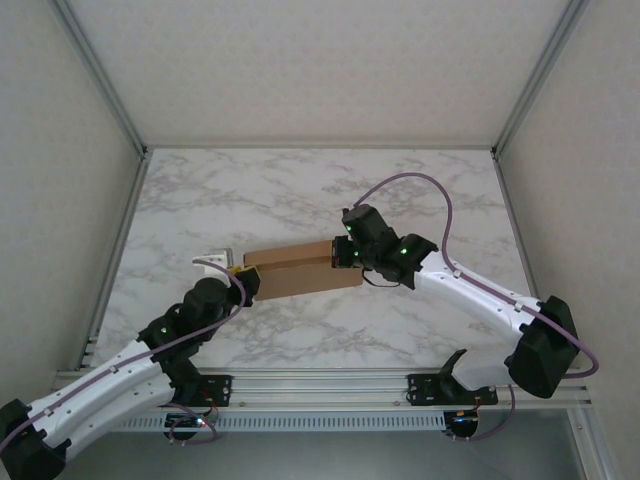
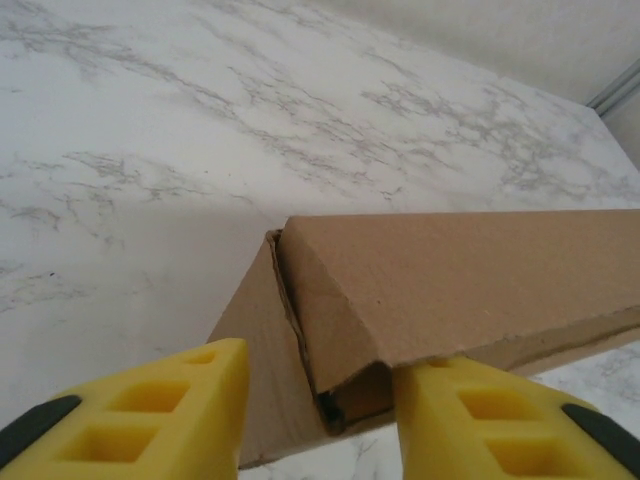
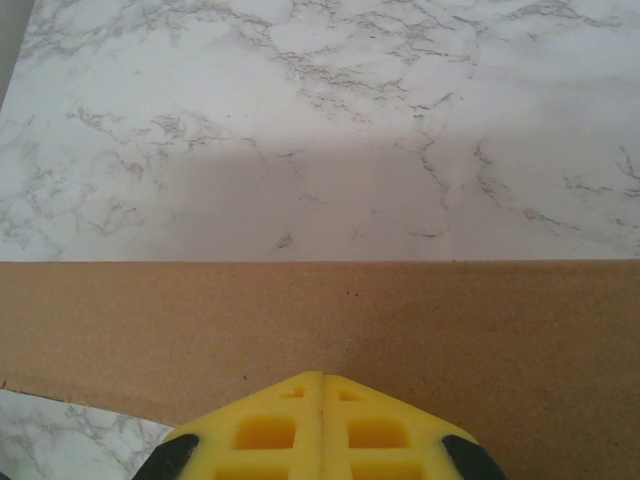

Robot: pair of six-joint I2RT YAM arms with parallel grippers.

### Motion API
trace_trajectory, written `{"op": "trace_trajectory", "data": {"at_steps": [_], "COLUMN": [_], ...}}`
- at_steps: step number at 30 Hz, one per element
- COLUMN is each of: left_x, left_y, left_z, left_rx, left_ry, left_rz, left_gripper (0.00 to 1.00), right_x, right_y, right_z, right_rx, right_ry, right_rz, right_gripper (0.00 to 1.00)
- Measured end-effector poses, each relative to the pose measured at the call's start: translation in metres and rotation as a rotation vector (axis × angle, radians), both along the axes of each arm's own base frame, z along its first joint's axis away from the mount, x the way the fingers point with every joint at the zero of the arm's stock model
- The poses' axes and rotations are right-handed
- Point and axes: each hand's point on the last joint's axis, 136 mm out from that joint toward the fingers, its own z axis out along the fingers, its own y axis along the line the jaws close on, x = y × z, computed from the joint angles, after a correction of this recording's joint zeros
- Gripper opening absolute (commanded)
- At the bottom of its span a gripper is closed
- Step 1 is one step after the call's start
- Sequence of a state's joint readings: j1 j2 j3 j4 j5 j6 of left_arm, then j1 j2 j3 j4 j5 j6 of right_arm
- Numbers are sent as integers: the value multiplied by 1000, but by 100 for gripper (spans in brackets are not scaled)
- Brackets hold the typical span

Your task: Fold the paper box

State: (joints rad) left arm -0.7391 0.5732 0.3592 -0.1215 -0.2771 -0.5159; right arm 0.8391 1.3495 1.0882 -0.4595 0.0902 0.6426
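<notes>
Left gripper (image 2: pixel 318 372) apart around the paper box (image 1: pixel 300 270), 9 o'clock end; right gripper (image 3: pixel 322 385) together at 3 o'clock; unheld, the fold may spring open.

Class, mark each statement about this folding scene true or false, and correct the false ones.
1. The paper box is between the two grippers. True.
2. The left gripper is closed tight. False: it is open, with one end of the box in the gap.
3. The right gripper is wide open. False: it is shut, over the cardboard.
4. The table has a marble pattern. True.
5. The box is white plastic. False: it is plain brown cardboard.
</notes>
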Motion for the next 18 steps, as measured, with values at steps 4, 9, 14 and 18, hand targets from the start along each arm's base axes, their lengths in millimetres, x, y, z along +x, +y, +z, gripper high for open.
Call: {"op": "trace_trajectory", "data": {"at_steps": [4, 9, 14, 18], "left_x": [-9, -16, -23, -19], "left_y": [-1, -2, 1, 1], "left_z": [6, 25, 66, 105], "left_rx": [-35, -109, -207, -224], "left_ry": [10, 18, 8, -37], "left_rz": [-32, -48, -36, -30], "left_gripper": [41, 31, 37, 66], "right_x": [1, 2, 3, 3], "right_y": [0, -1, 0, 0], "right_z": [-2, -7, -10, -11], "right_rx": [-4, -11, -14, -15], "right_ry": [5, 14, 23, 25], "right_rz": [-10, -24, -29, -29], "right_gripper": [2, 2, 3, 3]}}
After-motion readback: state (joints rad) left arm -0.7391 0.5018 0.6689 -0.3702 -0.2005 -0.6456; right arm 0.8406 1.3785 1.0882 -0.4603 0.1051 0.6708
